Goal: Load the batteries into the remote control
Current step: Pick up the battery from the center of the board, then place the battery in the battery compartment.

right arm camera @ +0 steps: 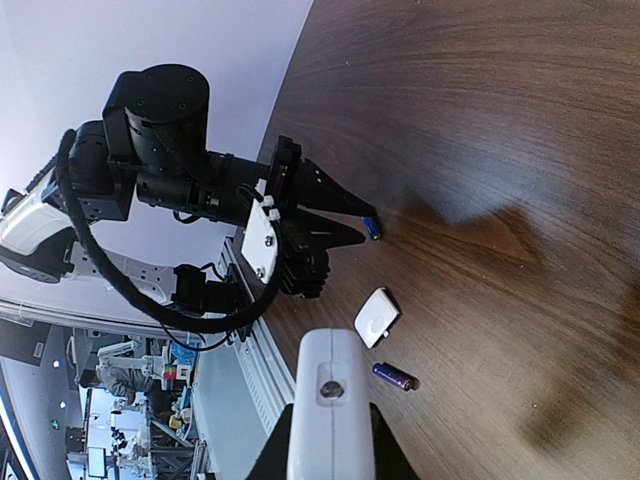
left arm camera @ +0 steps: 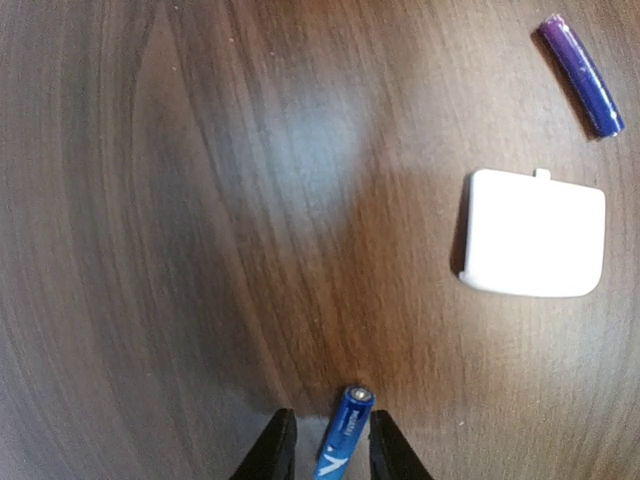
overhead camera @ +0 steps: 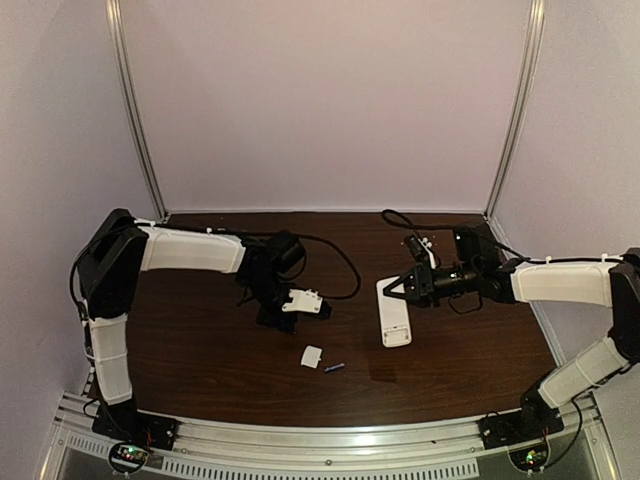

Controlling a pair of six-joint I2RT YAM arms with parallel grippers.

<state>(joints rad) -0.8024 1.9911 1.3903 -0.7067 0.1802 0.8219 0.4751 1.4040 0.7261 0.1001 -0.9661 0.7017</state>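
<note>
At desk (left arm camera: pixel 200 200) left-centre, left tool (left arm camera: pixel 333 422) narrowly parted, closing on battery (left arm camera: pixel 347 420). Second battery (left arm camera: pixel 582 75) loose near cover (left arm camera: pixel 533 235). Right tool (right arm camera: pixel 330 418) clamped on remote (right arm camera: pixel 330 385), right of centre.

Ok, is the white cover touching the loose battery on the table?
No, the left wrist view shows a clear gap between the white cover and the loose battery.
</note>
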